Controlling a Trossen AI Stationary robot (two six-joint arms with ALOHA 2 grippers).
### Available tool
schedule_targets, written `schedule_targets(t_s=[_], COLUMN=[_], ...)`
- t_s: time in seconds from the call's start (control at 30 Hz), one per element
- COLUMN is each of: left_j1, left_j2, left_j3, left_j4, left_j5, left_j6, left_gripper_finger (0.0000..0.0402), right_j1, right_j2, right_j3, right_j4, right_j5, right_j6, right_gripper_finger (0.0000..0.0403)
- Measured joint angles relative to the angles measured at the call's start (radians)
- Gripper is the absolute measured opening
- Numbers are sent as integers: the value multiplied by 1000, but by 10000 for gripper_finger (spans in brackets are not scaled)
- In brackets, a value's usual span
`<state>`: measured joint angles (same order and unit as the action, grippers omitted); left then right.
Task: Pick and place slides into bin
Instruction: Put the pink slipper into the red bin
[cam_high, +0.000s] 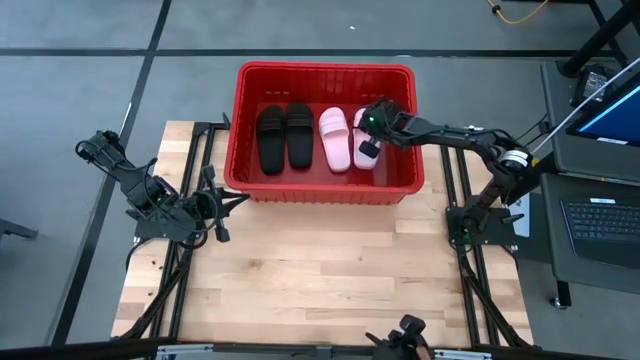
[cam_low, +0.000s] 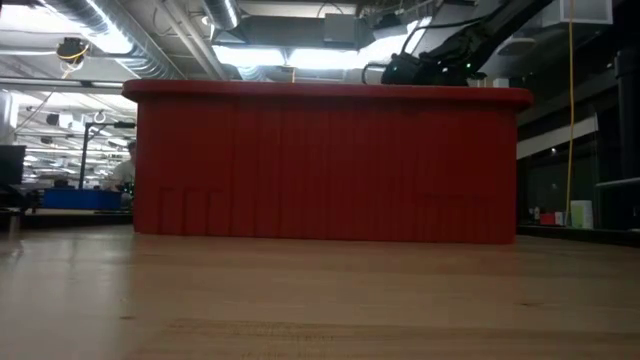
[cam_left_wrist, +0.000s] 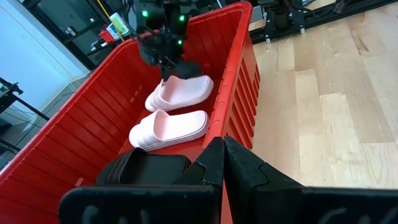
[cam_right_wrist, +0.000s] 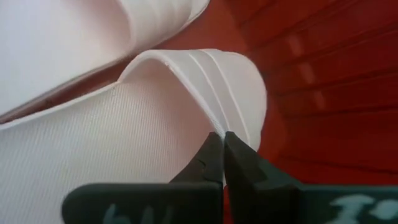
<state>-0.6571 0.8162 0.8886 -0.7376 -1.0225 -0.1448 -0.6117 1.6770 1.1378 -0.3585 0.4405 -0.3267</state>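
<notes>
Pink slide (cam_right_wrist: 124, 124) under closed right fingers (cam_right_wrist: 214, 155)

Grey floor (cam_high: 90, 40) with dark lines; laptop (cam_high: 600, 222) on side desk; bright ceiling lights (cam_low: 300, 55)

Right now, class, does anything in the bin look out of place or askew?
Nothing stands out. All four slides lie side by side in the red bin: two black slides, two pink slides. The shut right gripper sits at the outer pink one.

Two black slides (cam_high: 284, 136); two pink slides (cam_high: 335, 138); one red bin (cam_high: 325, 72).
</notes>
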Motion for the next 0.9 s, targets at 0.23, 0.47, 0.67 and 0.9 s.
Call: schedule_targets(t_s=[0.23, 0.47, 0.67, 0.9], left_j1=[0, 0, 0, 0], left_j2=[0, 0, 0, 0], left_j3=[0, 0, 0, 0], left_j4=[0, 0, 0, 0], left_j5=[0, 0, 0, 0], left_j6=[0, 1, 1, 1], left_gripper_finger=[1, 1, 2, 3], right_j1=[-9, -14, -14, -12], right_j2=[68, 81, 81, 81], right_j3=[0, 0, 0, 0], right_j4=[27, 43, 40, 39], right_j5=[3, 1, -3, -20], right_j6=[-5, -19, 3, -20], right_gripper_finger=[3, 5, 14, 63])
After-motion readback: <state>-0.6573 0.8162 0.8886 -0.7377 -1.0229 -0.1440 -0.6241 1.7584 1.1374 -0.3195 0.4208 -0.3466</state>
